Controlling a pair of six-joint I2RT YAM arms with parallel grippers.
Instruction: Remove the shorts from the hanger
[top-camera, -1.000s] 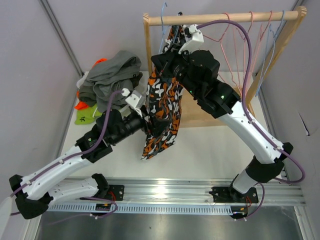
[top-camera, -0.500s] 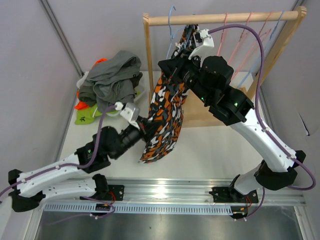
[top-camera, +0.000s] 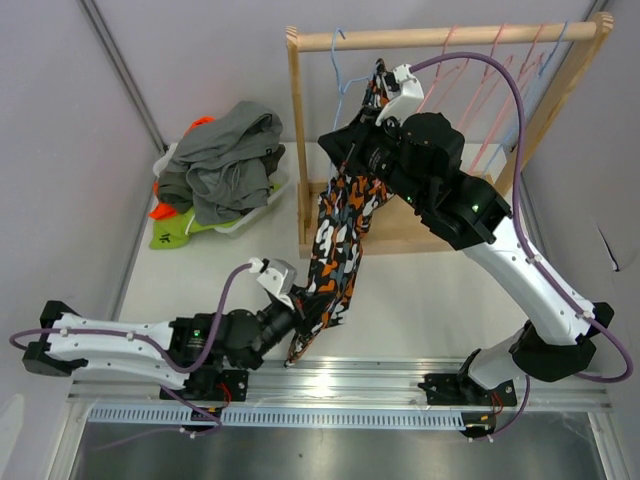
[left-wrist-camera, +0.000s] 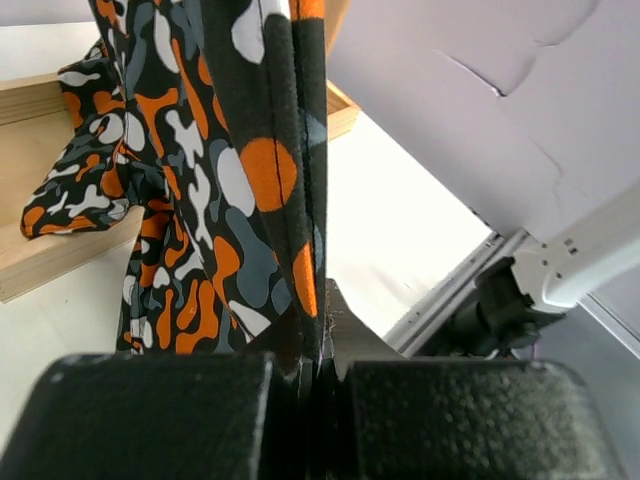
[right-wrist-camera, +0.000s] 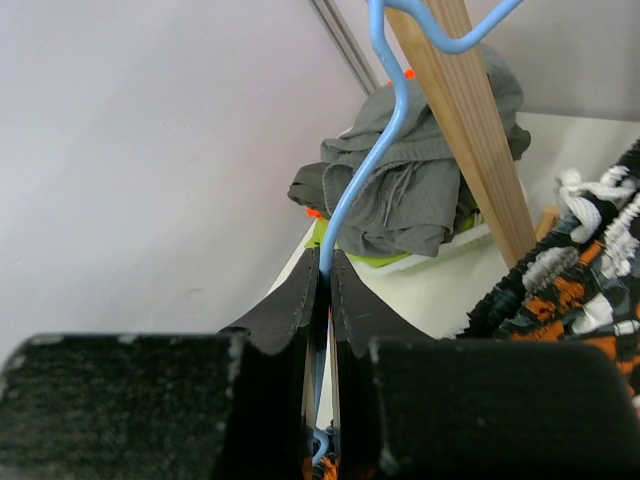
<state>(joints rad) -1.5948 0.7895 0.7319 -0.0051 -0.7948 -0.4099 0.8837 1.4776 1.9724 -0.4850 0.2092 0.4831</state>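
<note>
The camouflage-print shorts (top-camera: 340, 235) hang stretched from a blue hanger (top-camera: 341, 82) whose hook sits up at the wooden rail. My right gripper (top-camera: 346, 150) is shut on the hanger's wire just above the waistband. In the right wrist view the blue hanger (right-wrist-camera: 368, 160) runs up from between the closed fingers of the right gripper (right-wrist-camera: 325, 275), and the shorts' waistband (right-wrist-camera: 590, 265) shows at the right. My left gripper (top-camera: 302, 316) is shut on the shorts' lower hem near the table's front. The left wrist view shows the left gripper (left-wrist-camera: 318, 352) pinching the shorts (left-wrist-camera: 240, 190) at the seam.
A wooden rack (top-camera: 450, 37) carries several empty pink and blue hangers (top-camera: 492, 85) right of the shorts; its base board (top-camera: 425, 228) lies under them. A pile of grey, orange and green clothes (top-camera: 225, 160) fills a white tray at back left. A metal rail (top-camera: 330, 385) runs along the front.
My left gripper closed on the shorts' lower edge and drew back toward the front of the table, pulling the cloth taut and downward. The right arm shifted slightly right with the hanger.
</note>
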